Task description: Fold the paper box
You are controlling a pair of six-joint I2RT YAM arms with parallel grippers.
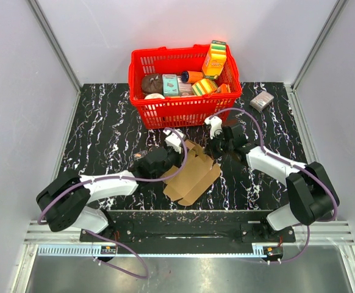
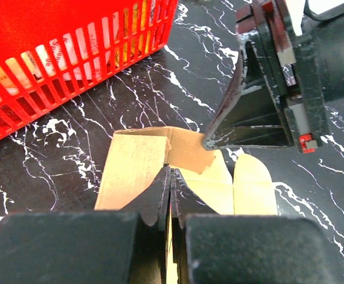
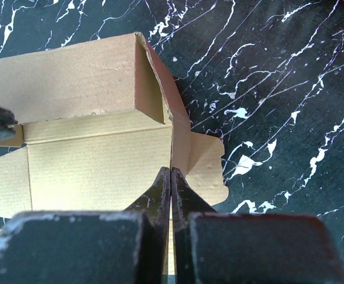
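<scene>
The paper box [image 1: 193, 173] is a brown kraft die-cut sheet, partly folded, lying on the black marble table between my two arms. My left gripper [image 1: 172, 145] is shut on an upright wall of the paper box [image 2: 138, 158] at its left side, jaws pinched flat on the card. My right gripper [image 1: 213, 146] is shut on a raised end panel of the paper box [image 3: 89, 160] at its far right edge. In the left wrist view the right gripper [image 2: 210, 141] touches the sheet's far flap.
A red plastic basket [image 1: 183, 107] full of colourful packages stands just behind the box; its mesh wall [image 2: 65, 65] is close to the left gripper. A small grey-pink box [image 1: 261, 101] lies at the back right.
</scene>
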